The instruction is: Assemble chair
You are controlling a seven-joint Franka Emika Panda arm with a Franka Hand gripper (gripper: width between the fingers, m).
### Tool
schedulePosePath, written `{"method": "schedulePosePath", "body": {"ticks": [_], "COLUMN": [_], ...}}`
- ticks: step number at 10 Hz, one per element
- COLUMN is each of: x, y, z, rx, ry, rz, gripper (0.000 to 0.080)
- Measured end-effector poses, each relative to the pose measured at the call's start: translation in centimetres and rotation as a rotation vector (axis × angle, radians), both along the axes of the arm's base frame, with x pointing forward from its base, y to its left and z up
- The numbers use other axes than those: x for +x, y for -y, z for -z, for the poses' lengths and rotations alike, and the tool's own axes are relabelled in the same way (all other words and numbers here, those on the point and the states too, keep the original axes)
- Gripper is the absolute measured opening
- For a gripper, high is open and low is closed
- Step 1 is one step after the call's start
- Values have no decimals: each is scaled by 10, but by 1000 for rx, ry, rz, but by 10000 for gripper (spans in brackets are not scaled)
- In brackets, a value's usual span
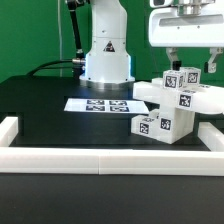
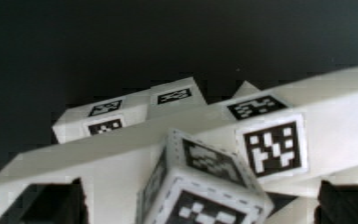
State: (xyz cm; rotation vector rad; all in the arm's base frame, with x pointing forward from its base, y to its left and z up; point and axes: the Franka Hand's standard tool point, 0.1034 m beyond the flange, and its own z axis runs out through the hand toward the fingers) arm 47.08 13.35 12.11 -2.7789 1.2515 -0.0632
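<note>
The chair is a cluster of chunky white tagged pieces [image 1: 172,102] at the exterior view's right, on the black table. A broad slab [image 1: 160,92] lies tilted, with a small tagged block [image 1: 158,125] in front of it. My gripper [image 1: 191,62] hangs just above the cluster, jaws open. In the wrist view the two dark fingers [image 2: 51,202] stand far apart at the frame's sides, and a tagged white bar [image 2: 220,180] lies between them, untouched, over the slab [image 2: 123,150]. Several tags show on the pieces.
The marker board [image 1: 100,104] lies flat mid-table in front of the robot base [image 1: 106,55]. A low white border rail [image 1: 100,156] runs along the front, with end pieces at the left [image 1: 8,130] and the right [image 1: 212,132].
</note>
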Motion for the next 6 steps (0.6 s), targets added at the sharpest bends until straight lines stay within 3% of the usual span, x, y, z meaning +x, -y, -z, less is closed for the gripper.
{"method": "schedulePosePath", "body": {"ticks": [6], "x": [1], "y": [3], "z": [3], "rx": [-44], "ry": [41], "rz": [-492], "gripper": [649]}}
